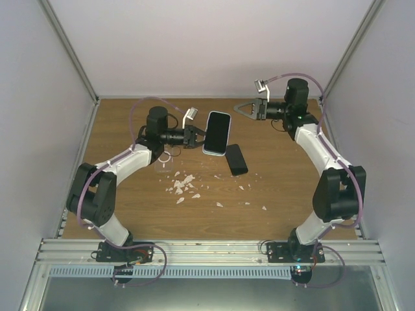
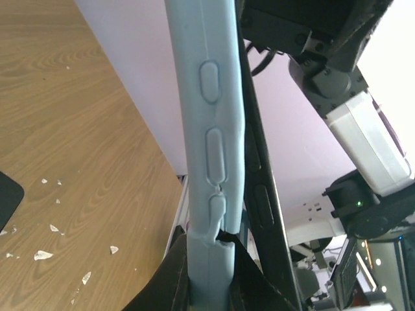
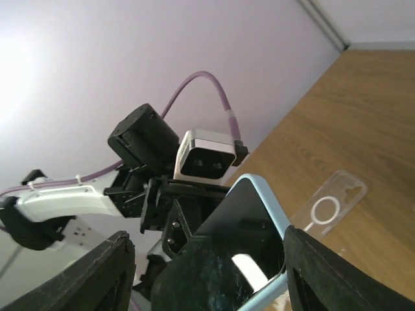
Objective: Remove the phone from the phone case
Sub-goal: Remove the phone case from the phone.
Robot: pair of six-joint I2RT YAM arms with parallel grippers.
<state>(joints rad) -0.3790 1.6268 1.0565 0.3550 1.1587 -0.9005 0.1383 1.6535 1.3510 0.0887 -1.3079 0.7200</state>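
Left gripper point(image 1: 196, 135): clamped on the left long side of the light blue phone case point(image 1: 216, 151), holding it raised above the table point(image 1: 130, 220), screen facing up. The left wrist view shows a split in the case's side wall just above the fingers.

Phone point(image 1: 218, 129): partly out of the case, with the blue rim visible around its dark screen. Extraction not yet done.

Table surface: white fragments point(image 1: 183, 184) lie scattered below the held case. 1 clear cover point(image 3: 327, 207) lies flat near the left arm. 1 black slab point(image 1: 237, 159) lies flat just below and to the right of the held phone. It may be a second handset, but the views do not settle that.

Right gripper point(image 1: 243, 109): its 2 fingers are spread wide with nothing between them. It hangs in the air near the phone's upper end, apart from it.

Assessment: the task stands at the hold-and-approach step, with 1 arm steadying the case and the other placed to work on it. The next move likely calls for the right gripper to catch the case's upper rim and peel it back from the phone. The left grip should bear on the case alone, and the split wall may tear further under load.
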